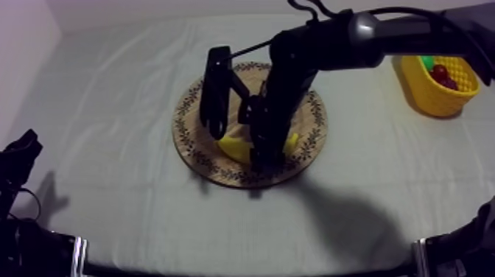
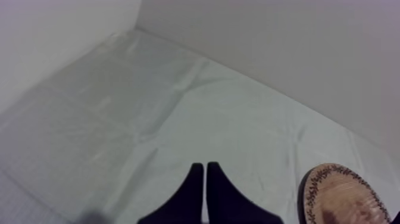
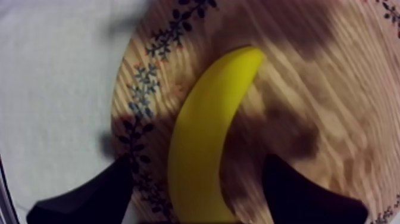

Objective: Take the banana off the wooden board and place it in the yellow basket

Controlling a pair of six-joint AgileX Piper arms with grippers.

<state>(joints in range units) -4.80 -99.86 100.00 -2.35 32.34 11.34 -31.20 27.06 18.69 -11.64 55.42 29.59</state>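
Observation:
The yellow banana (image 1: 236, 150) lies on the round wooden board (image 1: 188, 140) at the table's middle. My right gripper (image 1: 243, 147) reaches down from the upper right and stands open over it. In the right wrist view the banana (image 3: 205, 143) lies between the two black fingers (image 3: 89, 196), near the board's patterned rim (image 3: 140, 83); neither finger visibly touches it. The yellow basket (image 1: 442, 92) stands at the far right. My left gripper (image 1: 22, 147) rests low at the left, its fingers together as a wedge (image 2: 205, 170) above the cloth.
A small red fruit (image 1: 440, 72) and something green (image 1: 426, 61) lie in the basket. The board's edge (image 2: 339, 196) is well to the right of my left gripper's fingers. Open cloth stretches between the board and the basket.

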